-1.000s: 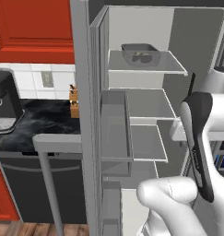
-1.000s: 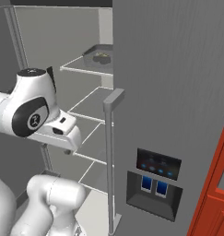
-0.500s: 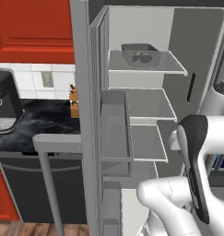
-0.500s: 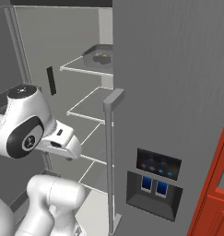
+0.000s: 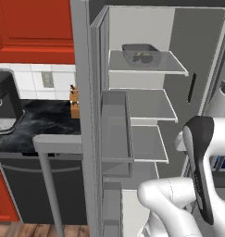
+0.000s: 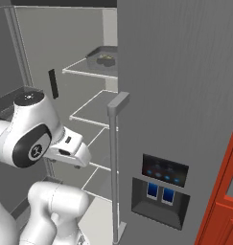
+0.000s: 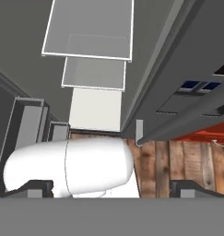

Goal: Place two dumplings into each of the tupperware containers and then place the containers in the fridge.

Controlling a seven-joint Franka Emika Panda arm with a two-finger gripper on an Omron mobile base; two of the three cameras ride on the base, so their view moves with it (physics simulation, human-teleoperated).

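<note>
Arm [image 5: 199, 162] dropped lower; container [image 5: 141, 53] unmoved on fridge [image 5: 146, 104] shelf.

Fridge [image 5: 132, 139] open, left door swung out. One tupperware container [image 5: 141, 53] on top shelf, toward the back, dumplings [image 5: 141, 57] inside (count unclear). Lower shelves [image 5: 146, 104] below it. Counter [image 5: 37, 122] left of fridge, knife block [image 5: 74, 101] at its right end.

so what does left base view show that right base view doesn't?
Left base alone: the black marble counter, dark coffee machine and dark dishwasher.
Right base alone: the closed fridge door's long vertical handle.
Shared: the translucent grey tupperware container holding pale dumplings on the top shelf of the open grey fridge.
</note>
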